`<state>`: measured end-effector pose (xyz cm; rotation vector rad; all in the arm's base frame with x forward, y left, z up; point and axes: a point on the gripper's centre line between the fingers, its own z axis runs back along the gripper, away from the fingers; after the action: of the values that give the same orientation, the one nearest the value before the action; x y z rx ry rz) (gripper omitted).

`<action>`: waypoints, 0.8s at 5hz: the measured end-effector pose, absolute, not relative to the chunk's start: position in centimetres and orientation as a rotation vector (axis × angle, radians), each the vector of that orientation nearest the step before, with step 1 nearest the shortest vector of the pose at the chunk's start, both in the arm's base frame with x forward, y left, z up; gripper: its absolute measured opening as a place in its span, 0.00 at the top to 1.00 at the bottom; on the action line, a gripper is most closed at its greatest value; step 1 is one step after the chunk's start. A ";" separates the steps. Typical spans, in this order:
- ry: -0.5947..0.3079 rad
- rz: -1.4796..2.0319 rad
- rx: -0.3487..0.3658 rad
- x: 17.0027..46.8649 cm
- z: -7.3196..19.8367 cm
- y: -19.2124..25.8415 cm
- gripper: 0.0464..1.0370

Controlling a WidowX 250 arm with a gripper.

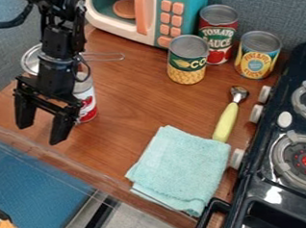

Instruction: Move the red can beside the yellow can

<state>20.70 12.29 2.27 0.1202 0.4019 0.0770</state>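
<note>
The black gripper [43, 121] hangs at the left over the counter, its two fingers wide apart with nothing between them. Just right of and behind it stands a red and white can [88, 103], partly hidden by the arm. At the back, a red tomato can [218, 35] stands upright against the wall. To its right is a yellow can with a blue label band [257, 55], upright and a small gap away. A green and yellow corn can [187, 60] stands in front and to the left of the tomato can.
A toy microwave [150, 17] stands at the back. A metal strainer [31, 60] lies behind the arm. A yellow-handled scoop [227, 121] and a folded teal cloth [178, 168] lie at the centre right, beside the black stove [262, 165]. The counter's front edge runs below the gripper.
</note>
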 end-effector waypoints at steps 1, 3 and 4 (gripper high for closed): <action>0.389 0.080 0.119 21.2 2.3 12.1 0.04; 0.326 0.070 0.119 21.9 2.1 11.9 0.04; 0.261 0.058 0.111 22.1 1.7 11.6 0.04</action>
<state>22.09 11.59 1.72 0.1110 0.2611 0.0579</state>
